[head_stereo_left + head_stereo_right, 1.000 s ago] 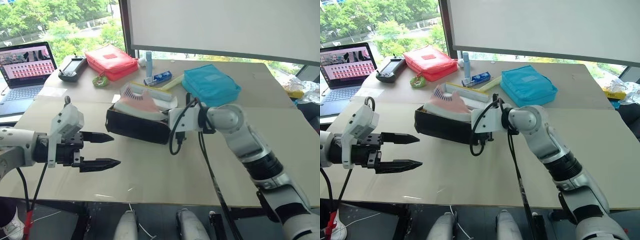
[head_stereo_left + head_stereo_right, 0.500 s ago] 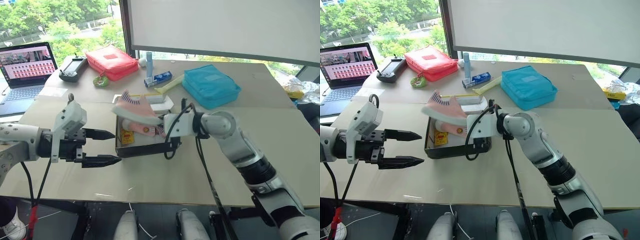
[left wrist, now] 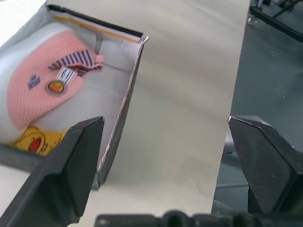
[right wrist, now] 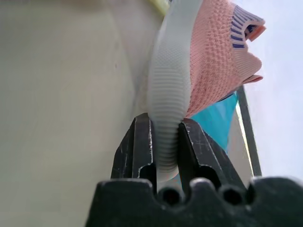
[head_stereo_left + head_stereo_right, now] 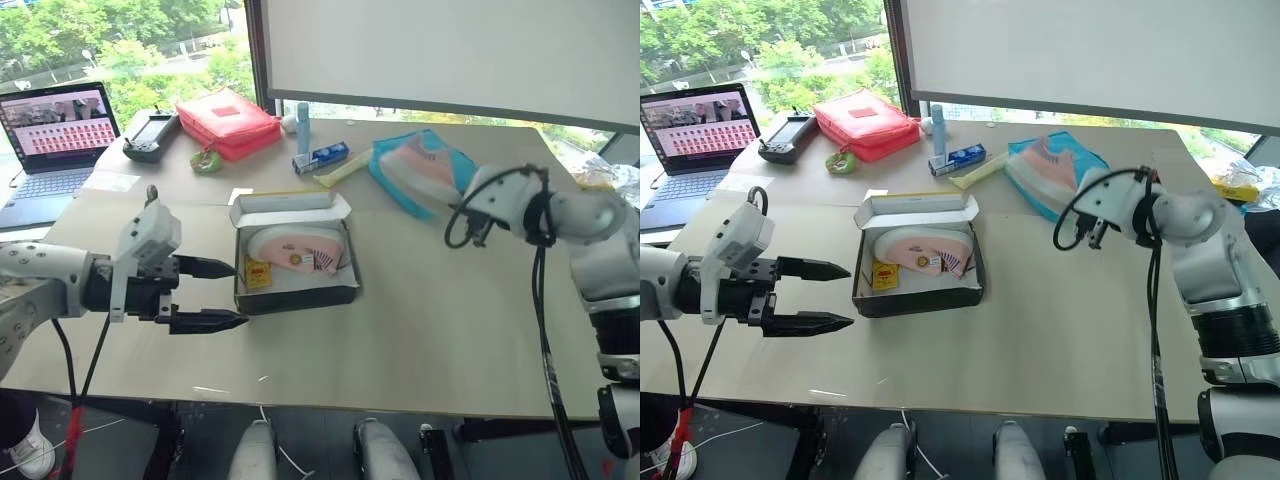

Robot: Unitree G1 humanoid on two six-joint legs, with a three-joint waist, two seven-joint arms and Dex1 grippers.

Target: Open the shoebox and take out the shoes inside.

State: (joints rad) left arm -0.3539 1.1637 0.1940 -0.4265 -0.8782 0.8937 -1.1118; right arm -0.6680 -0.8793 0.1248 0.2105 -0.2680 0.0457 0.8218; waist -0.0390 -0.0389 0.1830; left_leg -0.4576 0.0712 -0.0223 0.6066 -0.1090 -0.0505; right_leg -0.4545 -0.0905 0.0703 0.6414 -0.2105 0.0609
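While the right tool (image 4: pixel 165 142) is clamped on the white sole of one pink shoe (image 4: pixel 208 61), with a black finger on either side of the sole, it holds that shoe up above the surface, in front of the blue zip pouch (image 5: pixel 395 180) at the far right part of the surface (image 5: pixel 450 330). The left tool (image 5: pixel 222 295) hangs with its two black fingers spread wide apart and nothing between them, pointing toward the shoebox (image 5: pixel 297 296) from its left side, near the box's front corner but apart from it. The shoebox sits open near the middle of the surface, its lid (image 5: pixel 290 205) folded back on the far side, white interior showing. Inside lies the other pink shoe (image 5: pixel 298 243) on its side, with a small yellow card (image 5: pixel 258 273) by it at the box's left end. Beyond the box stand a slim bottle (image 5: pixel 302 125), a small blue carton (image 5: pixel 322 156) and a yellowish strip (image 5: pixel 345 168). Farther left are the red zip pouch (image 5: pixel 226 120), a green item (image 5: pixel 206 160), a black handheld controller (image 5: pixel 151 135) and an open laptop (image 5: pixel 55 135) at the far left edge.
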